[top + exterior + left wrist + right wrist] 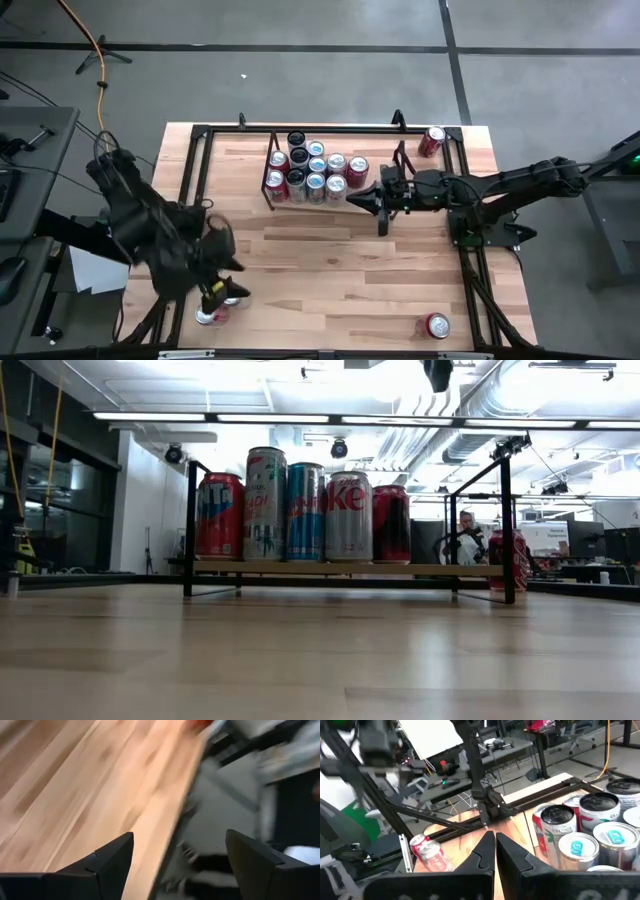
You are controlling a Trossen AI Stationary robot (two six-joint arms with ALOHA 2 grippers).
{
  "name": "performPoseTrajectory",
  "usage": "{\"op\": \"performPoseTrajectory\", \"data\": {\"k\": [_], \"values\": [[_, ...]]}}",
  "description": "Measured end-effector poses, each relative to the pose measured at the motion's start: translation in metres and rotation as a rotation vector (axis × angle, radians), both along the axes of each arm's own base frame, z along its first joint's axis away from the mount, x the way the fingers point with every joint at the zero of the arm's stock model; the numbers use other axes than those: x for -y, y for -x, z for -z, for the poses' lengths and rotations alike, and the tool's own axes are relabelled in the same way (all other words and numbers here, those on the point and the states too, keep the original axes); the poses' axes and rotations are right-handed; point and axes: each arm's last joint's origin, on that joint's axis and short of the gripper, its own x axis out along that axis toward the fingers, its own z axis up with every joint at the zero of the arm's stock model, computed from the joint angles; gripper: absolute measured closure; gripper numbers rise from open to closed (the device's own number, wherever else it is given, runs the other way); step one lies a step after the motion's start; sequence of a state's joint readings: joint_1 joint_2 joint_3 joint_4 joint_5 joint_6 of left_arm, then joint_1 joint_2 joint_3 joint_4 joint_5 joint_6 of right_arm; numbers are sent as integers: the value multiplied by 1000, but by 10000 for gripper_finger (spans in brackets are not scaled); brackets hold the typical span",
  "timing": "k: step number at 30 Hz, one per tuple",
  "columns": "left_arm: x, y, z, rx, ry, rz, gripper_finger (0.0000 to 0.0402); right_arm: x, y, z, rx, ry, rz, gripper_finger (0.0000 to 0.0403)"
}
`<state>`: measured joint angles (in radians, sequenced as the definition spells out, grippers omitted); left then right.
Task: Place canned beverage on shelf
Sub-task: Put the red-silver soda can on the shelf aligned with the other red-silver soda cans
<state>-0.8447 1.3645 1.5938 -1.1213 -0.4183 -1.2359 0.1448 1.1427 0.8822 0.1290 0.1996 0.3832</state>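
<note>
Right now the shelf [272, 170] sits at the back middle of the wooden bench [340, 270], and many cans [316, 168] stand packed together on it. One red can [432, 141] lies near the back right corner, apart from the shelf. Another can [437, 325] lies near the front right edge. Two more cans sit at the front left. The left pincer [228, 290] moves high above the bench, fingers spread wide, grasping nothing. The right pincer [357, 199] is just beside the shelf, clenched tight and empty.
</note>
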Motion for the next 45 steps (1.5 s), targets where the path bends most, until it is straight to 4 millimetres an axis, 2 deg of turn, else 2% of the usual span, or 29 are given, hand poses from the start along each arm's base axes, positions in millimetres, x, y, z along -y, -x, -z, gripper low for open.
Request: {"op": "performPoseTrajectory", "data": {"k": [5, 11, 17, 21, 23, 29, 34, 45], "values": [[29, 9, 37, -237, -110, -24, 131, 0, 0, 2, -16, 4, 14, 402], [57, 4, 74, -344, -349, 95, 131, 1, 0, 2, -17, 6, 30, 402], [71, -4, 99, -422, -508, 212, 131, 1, 0, 2, -23, 8, 37, 402], [70, -3, 99, -427, -537, 233, 131, 1, 0, 3, -30, 9, 37, 402], [66, 3, 96, -416, -530, 225, 131, 1, 0, 4, -36, 10, 37, 402], [50, 24, 109, -334, -349, 223, 131, 2, 0, 4, -36, 14, 60, 402], [40, 25, 126, -395, -399, 244, 131, 2, 0, 4, -37, 16, 73, 402], [49, 15, 148, -423, -458, 282, 131, 3, 1, 7, -67, 24, 88, 402]]}}
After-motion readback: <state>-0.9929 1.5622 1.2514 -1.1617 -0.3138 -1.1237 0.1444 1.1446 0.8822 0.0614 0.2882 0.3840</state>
